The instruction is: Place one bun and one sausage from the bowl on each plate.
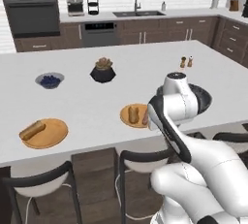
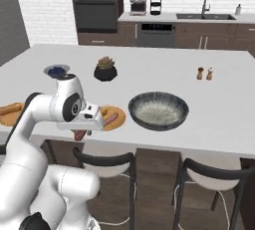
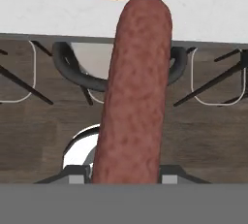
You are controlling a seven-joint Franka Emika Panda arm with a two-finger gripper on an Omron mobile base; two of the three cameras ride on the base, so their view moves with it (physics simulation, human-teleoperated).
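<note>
A white island counter (image 2: 219,114) is seen in a dark-cabineted kitchen, with stools (image 2: 107,162) at its near edge. One grey bowl (image 2: 158,109) stands right of two orange plates: the near plate (image 2: 117,119) carries a bun (image 1: 132,114) and a sausage (image 2: 111,119), the far plate (image 1: 51,138) a bun (image 1: 32,130). A second sausage (image 3: 135,92) is clamped in the closed gripper (image 2: 82,134), off the counter's front edge, near that plate.

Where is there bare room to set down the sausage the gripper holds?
The left plate has bare wood beside its lone bun. The near plate is crowded with bun and sausage. Bare counter lies between the plates; the bowl is empty.
</note>
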